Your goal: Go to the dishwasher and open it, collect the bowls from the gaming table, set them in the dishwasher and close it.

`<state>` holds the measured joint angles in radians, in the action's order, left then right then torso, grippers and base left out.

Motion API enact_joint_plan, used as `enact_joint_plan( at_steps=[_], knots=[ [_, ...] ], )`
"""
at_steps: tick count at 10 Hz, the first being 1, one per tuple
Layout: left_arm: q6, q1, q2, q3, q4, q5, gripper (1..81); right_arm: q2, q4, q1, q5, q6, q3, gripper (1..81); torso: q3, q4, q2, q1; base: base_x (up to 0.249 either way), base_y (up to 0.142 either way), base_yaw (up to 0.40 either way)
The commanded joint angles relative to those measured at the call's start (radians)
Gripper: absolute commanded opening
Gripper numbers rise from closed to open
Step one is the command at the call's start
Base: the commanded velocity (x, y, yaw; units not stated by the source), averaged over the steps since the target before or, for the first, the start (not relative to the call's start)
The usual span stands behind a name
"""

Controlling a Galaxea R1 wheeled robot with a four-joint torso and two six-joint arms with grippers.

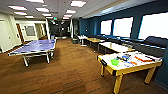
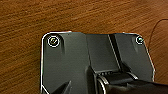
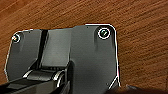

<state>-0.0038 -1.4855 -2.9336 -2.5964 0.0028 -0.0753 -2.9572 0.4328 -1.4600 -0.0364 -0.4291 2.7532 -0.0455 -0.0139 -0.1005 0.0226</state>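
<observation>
While the robot stands on the wood floor (image 1: pixel 62 75) of a long lounge, these lines give the layout:

Gaming table: the gaming table (image 1: pixel 120 70), white top with yellow edge and legs, stands ahead and to the right, near the dark blue window wall (image 1: pixel 92 25).

Long axis: it runs from the near left corner away toward the right wall, so its long side faces the open floor.

Bowls: small coloured things lie on the top; the green one (image 1: pixel 115 62) is probably a bowl, the rest are too blurred to name.

Dishwasher: I see none from this spot.

Other furniture: a blue ping-pong table (image 1: pixel 35 47) stands well apart on the left; wood-topped tables (image 1: pixel 113 46) line the window side farther back.

Nearer arm: my judgement is the right, since the table lies to that side.

Jaws: both wrist views look down on floor boards (image 2: pixel 75 15) past the robot's own dark plate; I cannot tell whether either pair is released or clenched.
</observation>
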Motion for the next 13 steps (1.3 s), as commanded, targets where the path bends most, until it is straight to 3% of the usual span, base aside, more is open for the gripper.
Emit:
enact_joint_plan(
  at_steps=[1,13],
  knots=[
    [-0.002,0.063,0.01,0.002,-0.004,0.046,81.1,0.01,0.0,0.068,-0.059,-0.002,0.002,81.1,0.0,0.0,0.0,0.0,0.217,0.0,0.0],
    [-0.002,0.063,0.01,0.002,-0.004,0.046,81.1,0.01,0.0,0.068,-0.059,-0.003,0.002,81.1,0.0,0.0,0.0,0.0,0.217,0.0,0.0]
  ],
)
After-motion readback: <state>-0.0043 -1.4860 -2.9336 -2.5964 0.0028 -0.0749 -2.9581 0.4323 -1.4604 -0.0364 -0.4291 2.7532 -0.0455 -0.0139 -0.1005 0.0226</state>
